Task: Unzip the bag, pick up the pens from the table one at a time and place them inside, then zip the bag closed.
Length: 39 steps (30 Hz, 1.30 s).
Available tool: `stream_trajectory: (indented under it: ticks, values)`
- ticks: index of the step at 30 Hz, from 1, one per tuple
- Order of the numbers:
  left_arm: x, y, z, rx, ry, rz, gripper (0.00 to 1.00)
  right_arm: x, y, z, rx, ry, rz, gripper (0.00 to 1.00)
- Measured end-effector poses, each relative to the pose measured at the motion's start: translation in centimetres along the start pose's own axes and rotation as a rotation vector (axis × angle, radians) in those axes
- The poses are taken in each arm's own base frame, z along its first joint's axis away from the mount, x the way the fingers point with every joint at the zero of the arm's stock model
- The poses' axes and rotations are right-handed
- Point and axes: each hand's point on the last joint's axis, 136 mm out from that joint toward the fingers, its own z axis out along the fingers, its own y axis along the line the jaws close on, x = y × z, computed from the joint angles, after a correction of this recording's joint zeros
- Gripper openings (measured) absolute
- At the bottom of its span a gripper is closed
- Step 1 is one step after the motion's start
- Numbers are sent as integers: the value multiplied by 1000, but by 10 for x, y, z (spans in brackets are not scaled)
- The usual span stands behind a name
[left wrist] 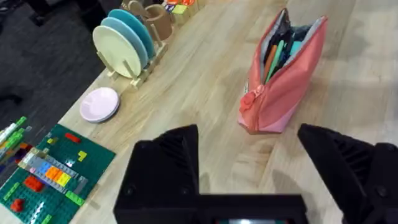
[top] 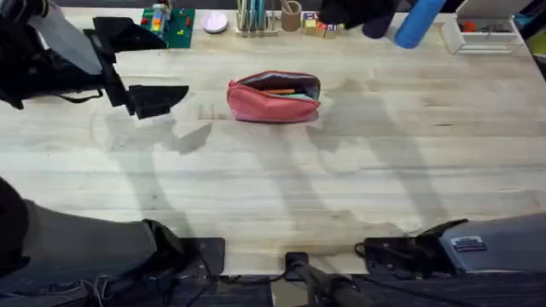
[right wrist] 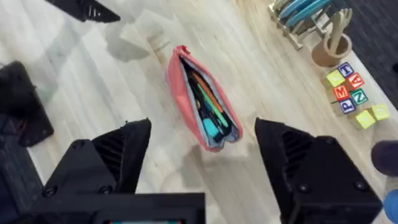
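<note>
Pens look loaded, zipping is what's left

The bag [top: 273,99] sits mid-desk [top: 358,179], mouth gaping, pens [right wrist: 208,102] inside. Left pincer [top: 145,68] hovers just beside it, released; right pincer [right wrist: 202,155] released too. Next up, I'd guess: pinch the zipper pull [left wrist: 255,93] and drag.

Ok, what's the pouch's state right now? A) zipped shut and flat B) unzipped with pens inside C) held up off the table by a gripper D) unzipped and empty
B: the salmon-pink pouch rests on the table with its top gaping open, and pens lie inside it.
</note>
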Motion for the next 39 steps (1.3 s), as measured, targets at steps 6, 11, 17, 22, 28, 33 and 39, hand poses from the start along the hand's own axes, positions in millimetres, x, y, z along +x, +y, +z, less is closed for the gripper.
stream_trajectory:
  ticks: [6, 11, 17, 22, 28, 33, 39]
  values:
    - [0, 0, 0, 0, 0, 0, 993, -11, 3, 42, 20, 41, 15, 995]
    - [0, 0, 0, 0, 0, 0, 993, -14, 9, 69, 20, 73, 64, 995]
    - [0, 0, 0, 0, 0, 0, 993, -12, 22, 96, -11, 116, 96, 995]
    - [0, 0, 0, 0, 0, 0, 993, -9, 33, 121, -42, 151, 106, 997]
    - [0, 0, 0, 0, 0, 0, 993, -3, 35, 146, -60, 185, 115, 996]
    - [0, 0, 0, 0, 0, 0, 993, 0, 33, 156, -62, 197, 123, 996]
    - [0, 0, 0, 0, 0, 0, 993, -1, 32, 156, -58, 195, 123, 996]
